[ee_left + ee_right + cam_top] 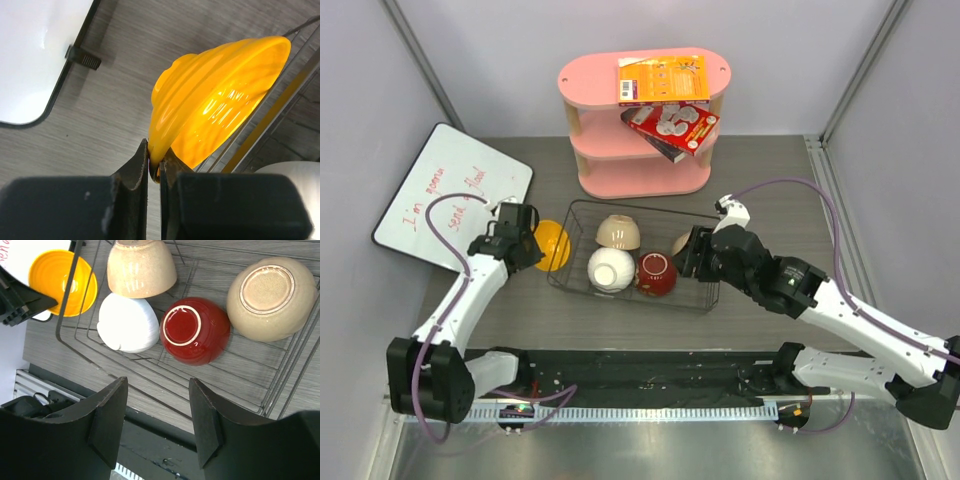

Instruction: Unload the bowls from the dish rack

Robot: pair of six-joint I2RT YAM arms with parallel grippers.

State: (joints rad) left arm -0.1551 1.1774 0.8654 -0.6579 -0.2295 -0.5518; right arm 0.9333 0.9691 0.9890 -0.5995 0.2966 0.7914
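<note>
The black wire dish rack (650,206) sits mid-table. Inside it lie a beige bowl (618,232), a white bowl (611,268), a dark red bowl (657,273) and a second beige bowl (681,242), all upside down or tilted. My left gripper (156,161) is shut on the rim of the yellow-orange bowl (215,95) and holds it tilted just outside the rack's left side (552,245). My right gripper (157,386) is open and empty, hovering over the rack's near right part, short of the red bowl (195,330).
A pink three-tier shelf (590,78) with boxes stands behind the rack. A whiteboard (450,195) lies at the far left, close to my left gripper. A black mat (640,375) runs along the near edge.
</note>
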